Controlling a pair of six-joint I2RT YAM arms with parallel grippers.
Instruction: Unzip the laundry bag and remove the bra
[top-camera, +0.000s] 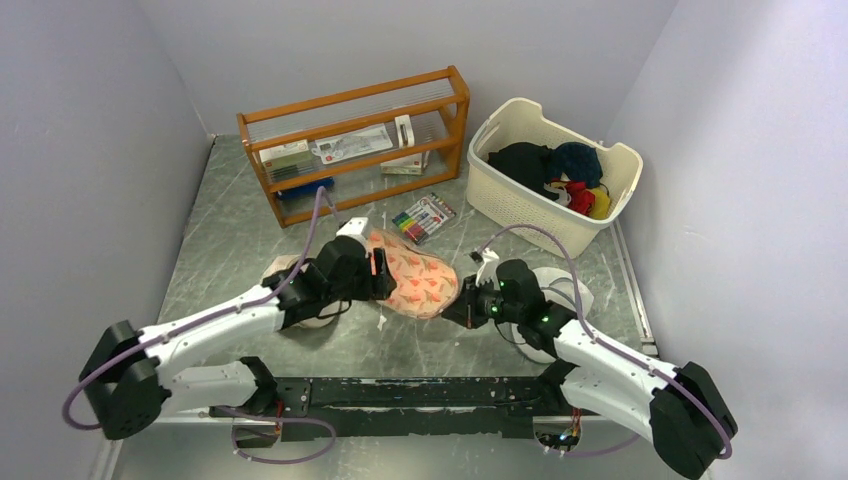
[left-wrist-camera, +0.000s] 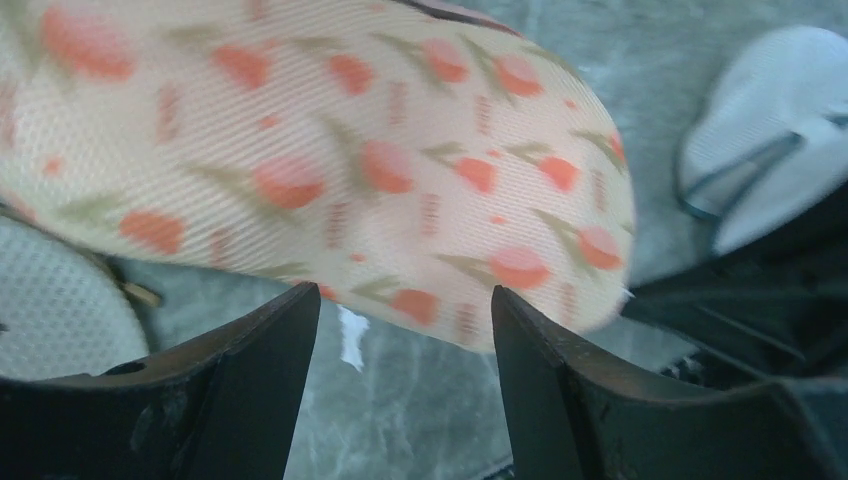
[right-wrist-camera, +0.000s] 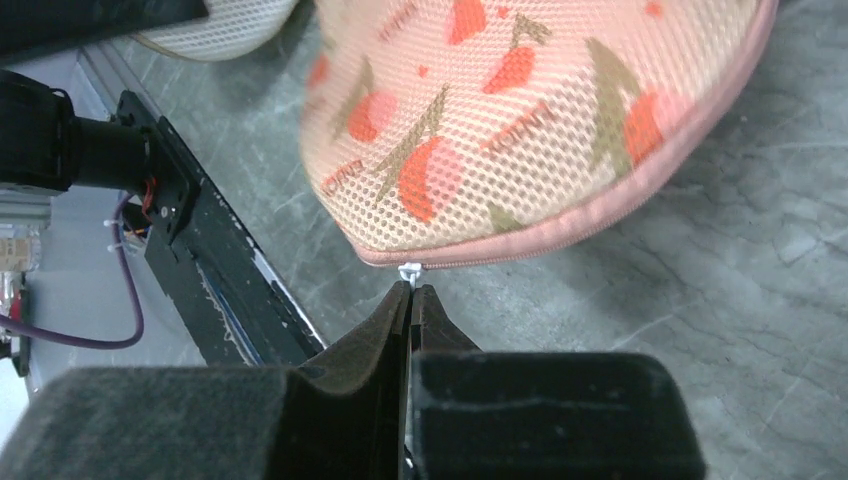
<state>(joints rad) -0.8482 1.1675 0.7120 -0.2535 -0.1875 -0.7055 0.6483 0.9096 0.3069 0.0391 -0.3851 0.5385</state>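
Note:
The laundry bag (top-camera: 418, 278), a peach pouch with orange-red flowers, lies on the table between my two grippers. My left gripper (top-camera: 380, 276) is open at the bag's left end. In the left wrist view its fingertips (left-wrist-camera: 300, 305) stand apart over the bag's edge, with some of the bag (left-wrist-camera: 330, 160) between them. My right gripper (top-camera: 463, 306) is at the bag's right end. In the right wrist view it (right-wrist-camera: 411, 290) is shut on the white zip pull (right-wrist-camera: 409, 271) at the bag's pink zipped edge (right-wrist-camera: 560, 230). The zip looks closed. The bra is hidden.
A wooden rack (top-camera: 355, 145) stands at the back. A cream basket (top-camera: 553, 170) holds dark and red clothes. A pack of markers (top-camera: 423, 217) lies behind the bag. White mesh discs (top-camera: 562, 285) lie under the left arm (top-camera: 316, 318) and beside the right arm.

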